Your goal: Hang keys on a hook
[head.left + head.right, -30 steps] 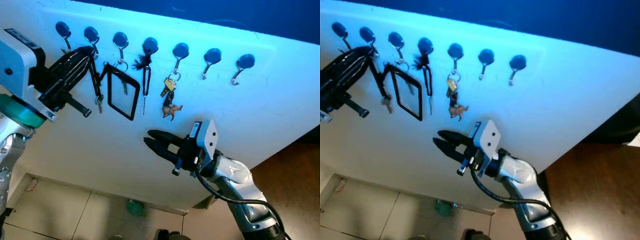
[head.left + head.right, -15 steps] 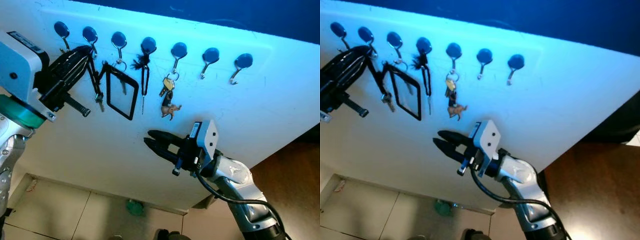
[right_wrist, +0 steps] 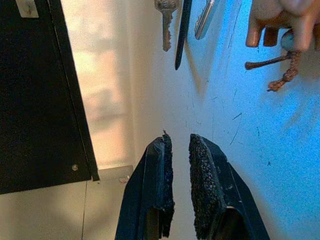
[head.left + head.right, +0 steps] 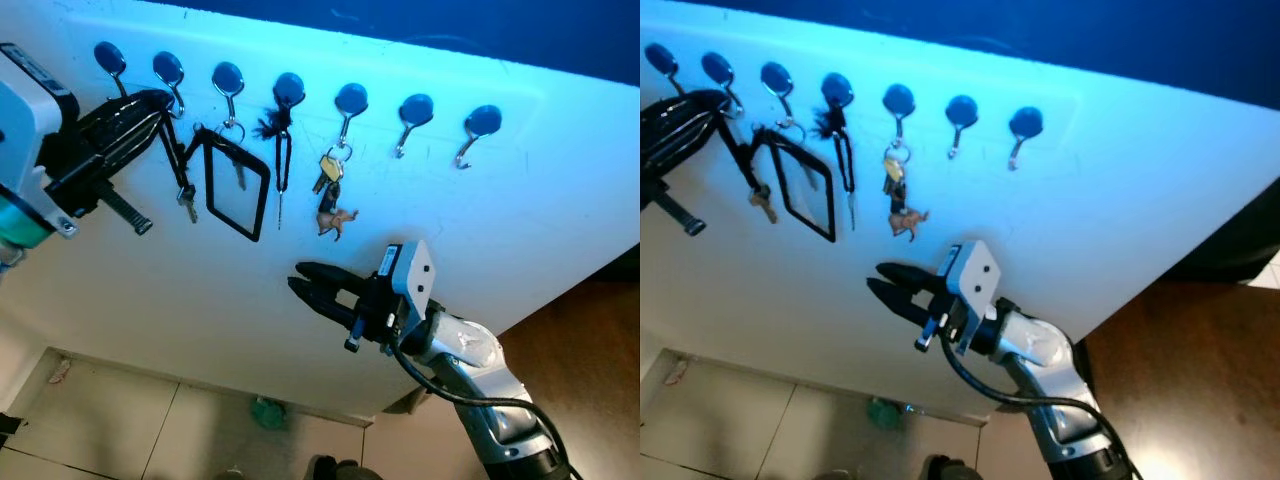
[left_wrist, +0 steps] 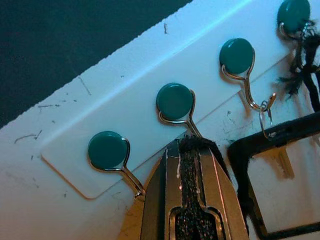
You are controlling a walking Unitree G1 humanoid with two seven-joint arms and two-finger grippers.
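I had the left gripper [image 4: 160, 100] raised to the white board [image 4: 520, 220], right at the second hook [image 4: 168, 72] of the row. Its fingers were pressed together on a black strap [image 4: 176, 150], and the strap hung down from them to a key [image 4: 186, 203] that lay against the board, just under the hook line. In the left wrist view the strap's loop [image 5: 196, 144] sat touching the wire stem of the hook — I could not tell if it was already over the tip.

The neighbours were close. A black frame tag [image 4: 230, 185] hung from the third hook [image 4: 228, 80] and almost touched the strap, so on that side there was little room. The first hook [image 4: 108, 58] stood free on the other side. Further along hung a black tassel [image 4: 280, 140] and a key bunch with a small brown animal figure [image 4: 336, 218]; the two hooks nearest the board's right edge carried nothing.

The right gripper [image 4: 298, 278] hovered lower, in front of the bare part of the board below the animal figure, apart from it. Its fingers [image 3: 202, 190] were nearly together with a thin gap, holding nothing. Under the board's lower edge I saw tiled floor [image 4: 110, 420].
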